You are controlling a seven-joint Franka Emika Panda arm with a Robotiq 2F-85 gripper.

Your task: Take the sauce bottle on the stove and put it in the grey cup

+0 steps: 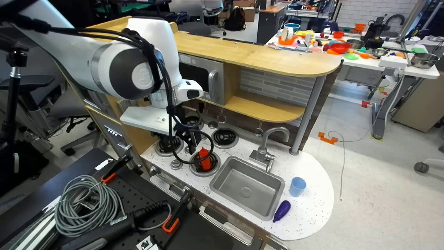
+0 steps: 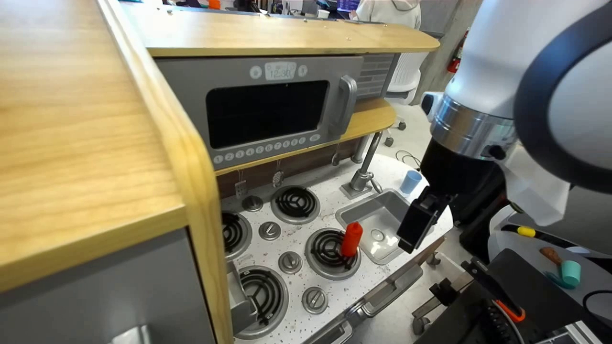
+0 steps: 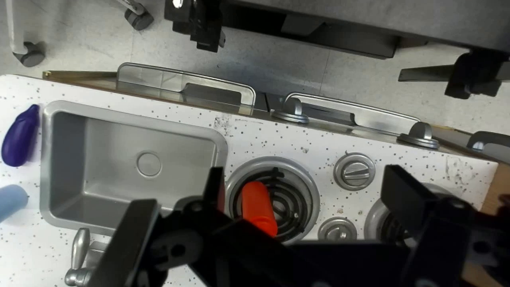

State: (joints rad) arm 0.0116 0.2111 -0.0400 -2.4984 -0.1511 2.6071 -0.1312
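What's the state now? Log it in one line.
gripper: open, holding nothing | sauce bottle: on stove burner beside sink | light blue cup: upright on counter | transfer: not done

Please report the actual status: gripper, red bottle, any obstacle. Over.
Gripper open, holding nothing. Red bottle standing on stove burner beside sink. Faucet close to route toward light blue cup, may obstruct.

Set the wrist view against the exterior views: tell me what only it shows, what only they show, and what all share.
Only the wrist view clearly shows the wide gap between the open black jaws.

Only the exterior views, both of them, show the grey box-shaped toy microwave and the white robot arm.

All share the red cylindrical bottle on a round black-coil burner, the grey rectangular sink basin and the light-blue cylindrical cup.
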